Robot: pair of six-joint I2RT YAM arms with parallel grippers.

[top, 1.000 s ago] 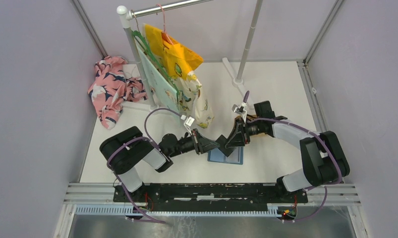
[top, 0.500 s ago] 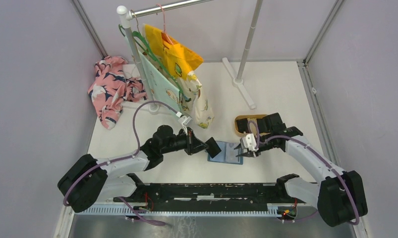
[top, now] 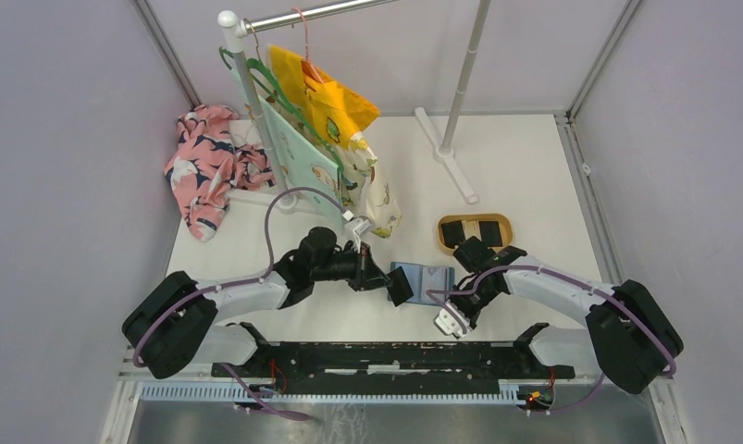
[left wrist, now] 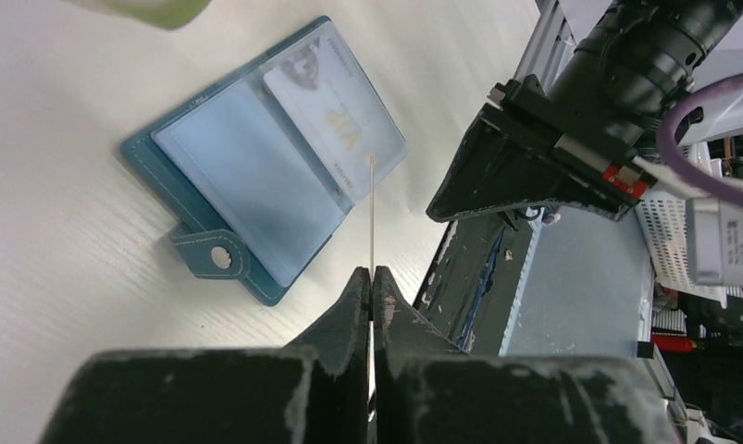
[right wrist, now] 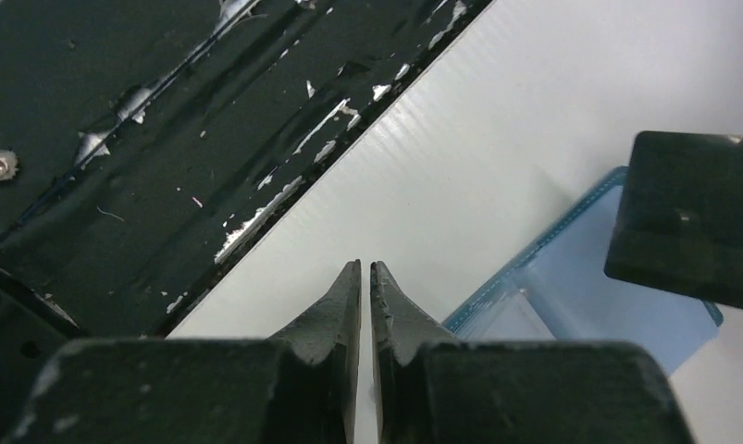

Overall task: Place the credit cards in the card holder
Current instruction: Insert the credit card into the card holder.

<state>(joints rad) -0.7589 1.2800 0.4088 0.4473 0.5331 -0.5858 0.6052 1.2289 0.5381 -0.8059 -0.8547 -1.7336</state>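
Observation:
The teal-blue card holder [top: 432, 277] lies open on the table, also in the left wrist view [left wrist: 256, 176] and the right wrist view [right wrist: 571, 296]. A pale card [left wrist: 335, 116] sits in one of its slots. My left gripper [top: 392, 283] is shut on a dark credit card [top: 402, 288], held on edge [left wrist: 372, 213] at the holder's left end; it shows as a dark slab in the right wrist view [right wrist: 687, 217]. My right gripper [top: 453, 303] is shut and empty, just off the holder's near right corner [right wrist: 365, 266]. Two more dark cards [top: 458, 231] lie in the tan tray [top: 476, 247].
A clothes rack [top: 247, 83] with hanging garments [top: 330, 120] stands at the back left. A floral cloth [top: 205, 166] lies beside it. A second pole's foot [top: 446, 162] runs across the back. The black rail [top: 395, 356] lines the near edge.
My right gripper has swung from the holder's right side down to its near right corner. My left gripper has shifted slightly left with the card, now at the holder's left end.

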